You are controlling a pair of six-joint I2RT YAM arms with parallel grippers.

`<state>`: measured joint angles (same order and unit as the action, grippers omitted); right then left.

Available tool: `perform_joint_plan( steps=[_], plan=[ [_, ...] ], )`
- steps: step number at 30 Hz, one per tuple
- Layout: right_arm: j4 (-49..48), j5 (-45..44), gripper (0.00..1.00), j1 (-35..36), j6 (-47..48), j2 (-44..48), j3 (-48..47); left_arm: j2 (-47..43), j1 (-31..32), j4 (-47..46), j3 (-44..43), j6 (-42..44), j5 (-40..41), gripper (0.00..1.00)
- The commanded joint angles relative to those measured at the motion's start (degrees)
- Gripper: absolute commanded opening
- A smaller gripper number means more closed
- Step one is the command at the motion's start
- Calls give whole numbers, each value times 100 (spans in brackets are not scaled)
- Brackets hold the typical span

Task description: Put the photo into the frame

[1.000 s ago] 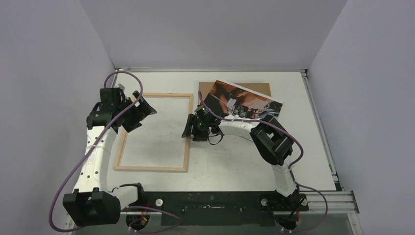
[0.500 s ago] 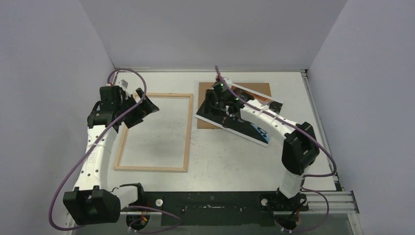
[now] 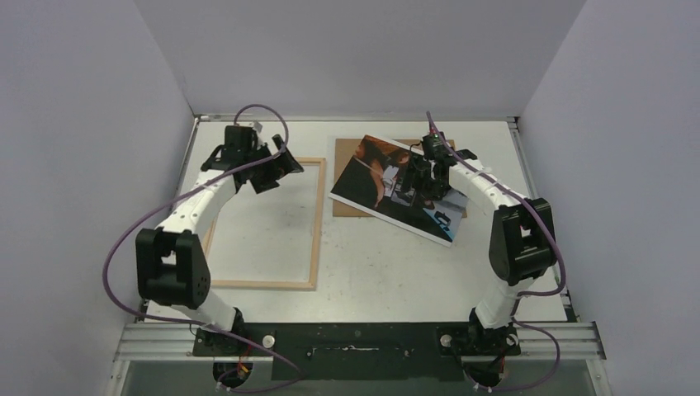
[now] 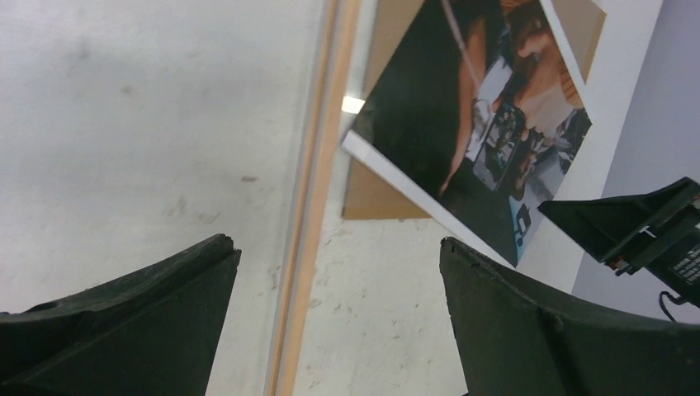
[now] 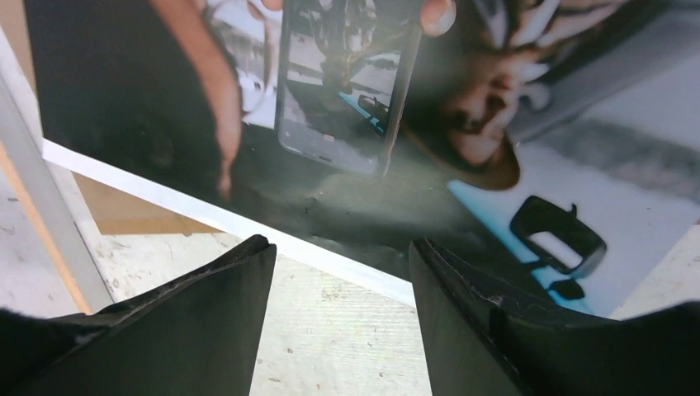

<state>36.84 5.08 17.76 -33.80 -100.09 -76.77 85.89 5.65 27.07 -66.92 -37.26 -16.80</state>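
Left fingers (image 4: 124,318) spread wide, right fingers (image 5: 177,326) parted (somewhat narrower).

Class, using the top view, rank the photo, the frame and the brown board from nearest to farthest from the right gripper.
1. Photo: directly below the right gripper.
2. Brown board: under the photo, showing at its edges.
3. Frame: off to the left.

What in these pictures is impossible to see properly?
- Backing board: top view, mostly covered by the photo.
- Frame: top view, left rail largely hidden by the left arm; the left wrist view shows one rail only.
- Right gripper: no view settles whether it touches the photo.
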Motion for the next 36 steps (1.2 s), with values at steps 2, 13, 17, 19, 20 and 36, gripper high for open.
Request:
perform_joint_plan(
  steps=[2, 13, 17, 19, 20, 36],
  plan=[
    [99, 711, 61, -303, 346, -251, 81, 1420, 594, -612, -1654, 250, 64, 90],
    [574, -55, 69, -716, 930, -118, 421, 4328, 718, 424, -5371, 832, 369, 88],
    [535, 25, 69, -1037, 867, -127, 644, 5234, 708, 1024, -6662, 1014, 581, 88],
    [517, 57, 69, -1165, 809, -116, 760, 5547, 692, 1056, -6998, 1069, 556, 88],
    [545, 55, 69, -1199, 801, -97, 780, 5662, 691, 1020, -7094, 1104, 508, 88],
    [1131, -1093, 65, -1486, 896, -171, 465, 6313, 546, 147, -6853, -198, -718, 74]
  ],
)
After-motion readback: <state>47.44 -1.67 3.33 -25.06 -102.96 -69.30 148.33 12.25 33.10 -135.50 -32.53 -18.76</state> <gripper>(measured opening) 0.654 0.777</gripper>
